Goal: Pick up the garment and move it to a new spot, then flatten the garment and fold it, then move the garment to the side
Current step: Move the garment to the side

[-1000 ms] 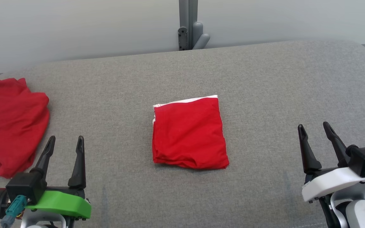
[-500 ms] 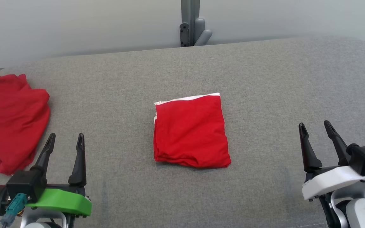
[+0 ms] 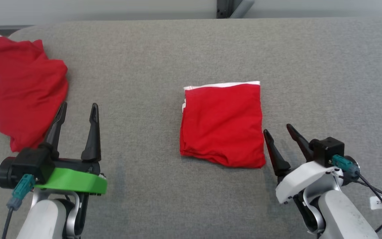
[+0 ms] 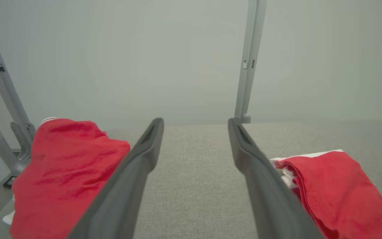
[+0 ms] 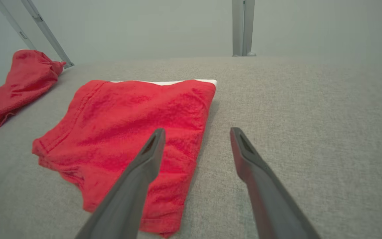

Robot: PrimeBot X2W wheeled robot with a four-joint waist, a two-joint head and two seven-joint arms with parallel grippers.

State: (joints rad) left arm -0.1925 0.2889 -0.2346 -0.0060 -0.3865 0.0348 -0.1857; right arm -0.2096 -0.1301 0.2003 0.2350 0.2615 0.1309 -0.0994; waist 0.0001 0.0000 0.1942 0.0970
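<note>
At the centre of the grey fabric-covered table point(image 3: 144, 59) lies the red garment point(image 3: 222, 124), folded square, with white trim along its far edge. The right gripper point(image 3: 277, 128) stands just beside its near right corner, fingers released and empty. The left gripper point(image 3: 79, 104), equally released, stands beside a crumpled red cloth point(image 3: 22, 86).

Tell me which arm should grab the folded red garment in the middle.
Probably the right. The right gripper is open, fingertips just beside the near right corner of the folded garment. The left gripper, also open, sits farther off, by the crumpled red garment.
</note>
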